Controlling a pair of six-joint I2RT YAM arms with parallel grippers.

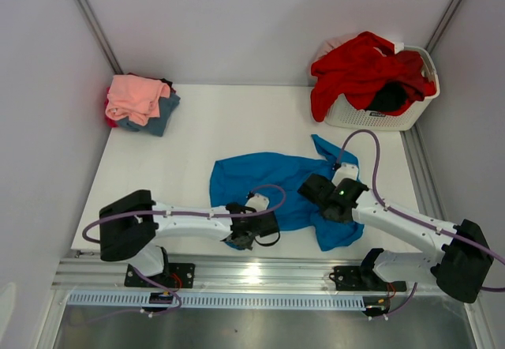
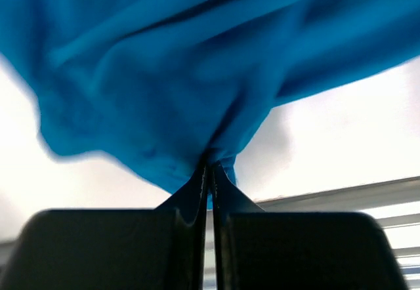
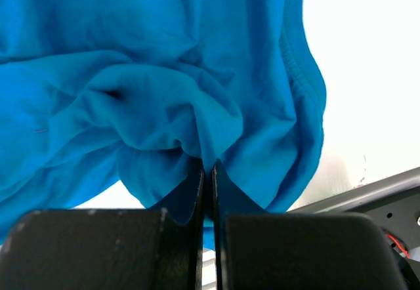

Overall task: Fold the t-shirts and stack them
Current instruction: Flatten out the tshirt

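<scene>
The bright blue t-shirt (image 1: pixel 268 177) lies rumpled at the near middle of the white surface (image 1: pixel 197 136), stretched loosely between the two arms. The left arm (image 1: pixel 189 219) reaches in from the left along the near edge, and the left fingers (image 2: pixel 199 188) are clenched tight on a bunched fold at the shirt's near-left edge. The cloth gathers to a point right where the tips meet. The right arm (image 1: pixel 402 223) comes in from the right. The right fingers (image 3: pixel 197 185) are likewise pinched together on a wad of the same shirt, with a hemmed edge hanging down just to their right. From above, the part of the shirt by the right arm trails toward the front rail, and one corner points away toward the back.

At the far left corner sits a small stack of folded shirts. A salmon pink shirt (image 1: pixel 136 96) is on top, a slate blue shirt (image 1: pixel 162 114) is under it, and a sliver of red (image 1: pixel 108 117) peeks out at the left. At the far right a white slatted basket (image 1: pixel 379 117) stands well apart from the blue shirt. A red shirt (image 1: pixel 359 69) is heaped over its rim, and what looks like a black shirt (image 1: pixel 388 98) is tucked in beneath it.
</scene>
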